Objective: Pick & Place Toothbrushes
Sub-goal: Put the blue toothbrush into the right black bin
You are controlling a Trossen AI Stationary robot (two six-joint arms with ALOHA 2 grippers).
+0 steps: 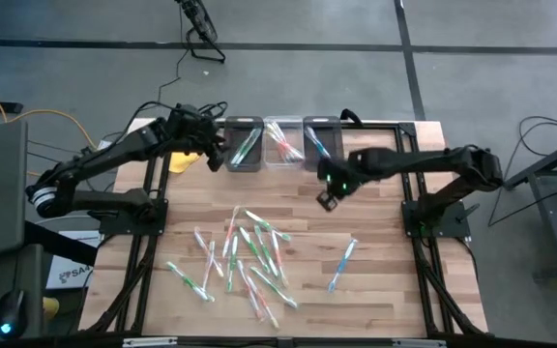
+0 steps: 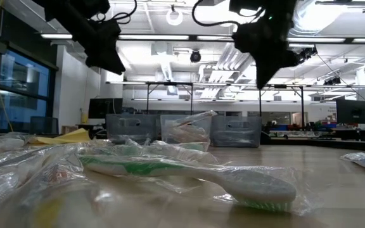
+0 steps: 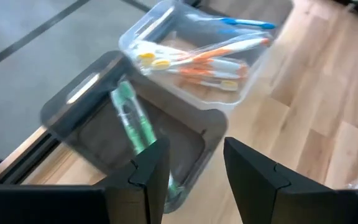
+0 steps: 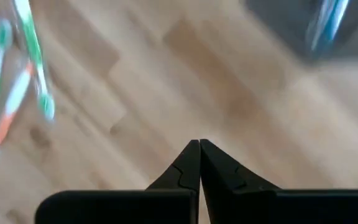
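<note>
left gripper [image 1: 222, 147]: over the back of the table, above the dark left bin [image 1: 245, 145]; fingers [image 3: 151, 171] apart, nothing between them.
green toothbrushes in left bin [image 3: 131, 121]: lie just ahead of and below the left fingertips, not touched.
clear middle bin [image 1: 282, 143]: holds orange/pink brushes [image 3: 213, 62], beside the left bin.
right gripper [image 1: 329, 196]: hangs above bare wood just in front of the right bin [image 1: 322, 140]; fingertips pressed together, holding nothing.
blue brushes in right bin [image 4: 328, 22]: well ahead of the right fingertips, blurred.
loose toothbrushes [image 1: 245, 256]: scattered pile on the front half of the table, well apart from both grippers; one blue brush [image 1: 342, 263] lies alone to the right of the pile.
hard to see: exact brush count; wrappers overlap in the low view, where one green wrapped brush [image 2: 189, 171] fills the foreground.
arm pose: left arm [image 1: 114, 159] reaches in from the left edge, right arm [image 1: 424, 164] from the right, both extended toward the bins.
yellow cloth [image 1: 182, 159]: partly hidden under the left arm.
</note>
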